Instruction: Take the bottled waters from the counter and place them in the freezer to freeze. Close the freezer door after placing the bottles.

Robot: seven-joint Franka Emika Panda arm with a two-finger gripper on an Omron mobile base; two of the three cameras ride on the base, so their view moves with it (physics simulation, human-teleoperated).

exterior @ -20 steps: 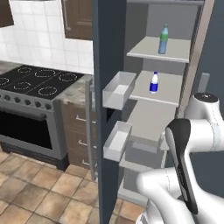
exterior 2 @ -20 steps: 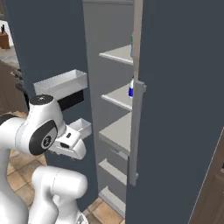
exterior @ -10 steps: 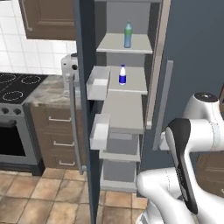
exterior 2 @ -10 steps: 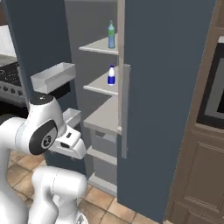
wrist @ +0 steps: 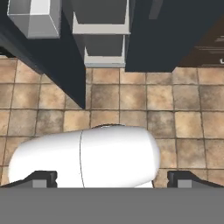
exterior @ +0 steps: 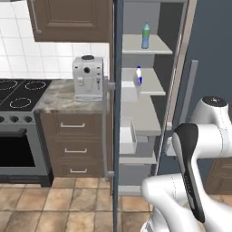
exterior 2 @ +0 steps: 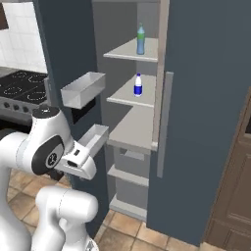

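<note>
The white arm is folded close over its base, and the gripper (wrist: pixel 111 179) points downward, fingers (wrist: pixel 43 178) spread wide, empty.

freezer (exterior: pixel 181 54) open, two bottled waters (exterior: pixel 145 35) shelved

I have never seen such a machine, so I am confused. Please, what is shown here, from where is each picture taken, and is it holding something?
It is a white robot arm on a driving base in a rendered kitchen. Two cameras ride behind it, left and right, facing an open freezer. Inside, a blue-green bottle stands on the top shelf and a white bottle on the shelf below. The door is open. A coffee machine sits on the counter. The third camera is on the hand, looking down at the floor. The fingers are spread apart and hold nothing.
</note>
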